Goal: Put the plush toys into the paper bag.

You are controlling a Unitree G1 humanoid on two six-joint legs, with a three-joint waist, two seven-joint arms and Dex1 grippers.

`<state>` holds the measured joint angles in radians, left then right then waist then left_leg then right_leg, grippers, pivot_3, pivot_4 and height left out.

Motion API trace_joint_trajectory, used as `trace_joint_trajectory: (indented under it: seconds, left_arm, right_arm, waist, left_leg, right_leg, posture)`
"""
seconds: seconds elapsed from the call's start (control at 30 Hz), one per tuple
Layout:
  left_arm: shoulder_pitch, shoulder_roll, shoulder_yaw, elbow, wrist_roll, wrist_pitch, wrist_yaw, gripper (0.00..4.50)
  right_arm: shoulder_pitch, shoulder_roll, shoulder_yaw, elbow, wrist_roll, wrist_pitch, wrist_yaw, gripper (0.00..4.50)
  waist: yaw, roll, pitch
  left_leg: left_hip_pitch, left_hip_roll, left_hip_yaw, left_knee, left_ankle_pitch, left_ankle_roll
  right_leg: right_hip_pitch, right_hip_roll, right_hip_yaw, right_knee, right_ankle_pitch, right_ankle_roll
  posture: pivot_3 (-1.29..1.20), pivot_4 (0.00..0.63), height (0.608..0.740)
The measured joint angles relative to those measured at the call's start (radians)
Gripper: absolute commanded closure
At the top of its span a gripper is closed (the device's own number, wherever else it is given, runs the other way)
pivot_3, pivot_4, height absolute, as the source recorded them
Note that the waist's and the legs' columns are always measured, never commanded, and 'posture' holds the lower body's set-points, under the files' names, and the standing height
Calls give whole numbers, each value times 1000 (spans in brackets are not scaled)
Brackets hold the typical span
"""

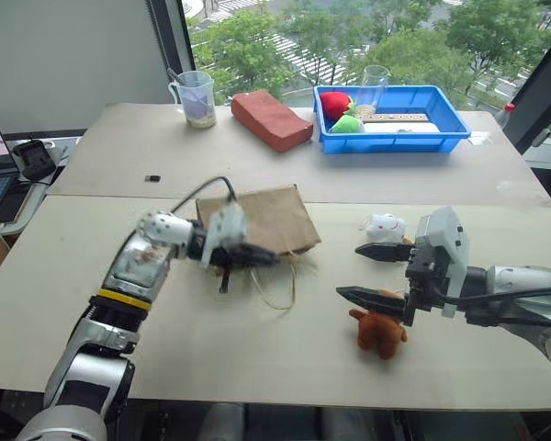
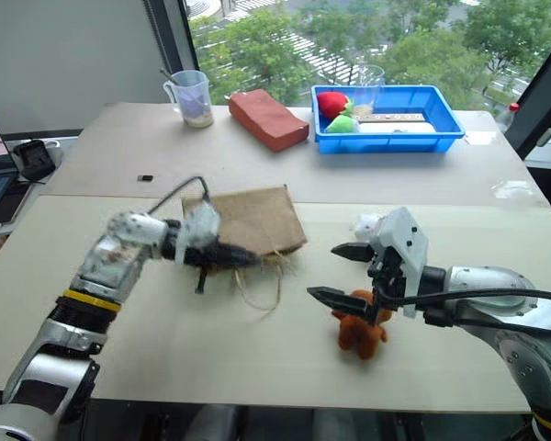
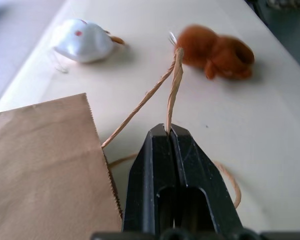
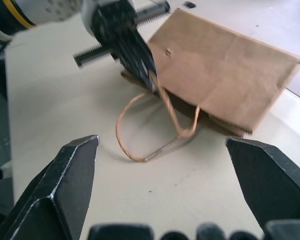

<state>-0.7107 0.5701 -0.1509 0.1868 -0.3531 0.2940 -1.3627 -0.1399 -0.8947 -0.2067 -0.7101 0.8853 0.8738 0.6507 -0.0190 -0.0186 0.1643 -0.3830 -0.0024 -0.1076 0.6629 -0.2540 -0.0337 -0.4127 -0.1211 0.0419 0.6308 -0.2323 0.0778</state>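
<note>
Tabletop of pale board, two panels butted along a seam, front edge nearest the camera, wide bare room at 7 o'clock and along the front. Flat brown kraft paper bag lying at mid-table, serrated mouth edge toward 5 o'clock, thin pale cord handles looping out onto bare board. Blue plastic tray at 1 o'clock near the far edge, holding red and green soft items; reddish brick-shaped block at 12 o'clock just beside it; clear measuring cup at 11 o'clock. White round plush toy at 3 o'clock of the bag, well apart from it; brown furry plush toy at 5 o'clock, near the front edge.

Left gripper over the bag's mouth end, fingers pressed together, pinching one cord handle. Right gripper spread wide, holding nothing, between the two toys, lower finger just above the brown one.

Left wrist view: cord rising in a loose bend from the clamped fingertips, both toys beyond. Right wrist view: wide fingers framing the bag, second handle loop slack on the board.
</note>
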Motion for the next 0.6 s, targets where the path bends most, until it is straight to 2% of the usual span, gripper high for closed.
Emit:
trace_joint_trajectory:
  seconds: [0.1, 0.2, 0.43, 0.47, 0.6]
  left_arm:
    - [-7, 15, 41, -22, -56, 110, 7, 4500]
    - [-13, 13, 55, -21, -83, 169, 22, 4500]
    - [-44, 11, 90, -20, -107, 194, 55, 4500]
    - [-49, 10, 92, -20, -113, 199, 58, 4500]
    - [-63, 4, 97, -20, -120, 208, 68, 4500]
  right_arm:
    - [-6, 44, 25, 3, -33, -19, -22, 836]
    - [-47, 137, 125, 29, -104, -54, -61, 1850]
    - [-158, 356, 327, 189, -292, -150, -134, 4243]
    - [-163, 385, 352, 217, -317, -166, -138, 4474]
    - [-204, 493, 420, 337, -404, -238, -150, 4474]
  waist:
    - [-5, 0, 0]
    - [-10, 0, 0]
    - [-18, 0, 0]
    - [-19, 0, 0]
    - [-25, 0, 0]
  left_leg:
    - [2, 0, 0, 0, 0, 1]
    - [2, 0, 0, 0, 0, 0]
    - [2, 0, -1, -1, 0, 0]
    - [1, 0, -1, -1, 0, 0]
    - [1, 0, -1, -1, 0, 0]
  right_leg:
    - [2, 0, 0, 0, 0, 0]
    - [2, 1, 0, 0, 0, 0]
    - [1, 1, 0, 0, 0, 0]
    - [1, 1, 0, 0, 0, 0]
    - [1, 1, 0, 0, 0, 0]
  posture:
    - [0, 150, 740]
    - [0, 150, 740]
    - [0, 150, 740]
    - [0, 150, 740]
    - [0, 150, 740]
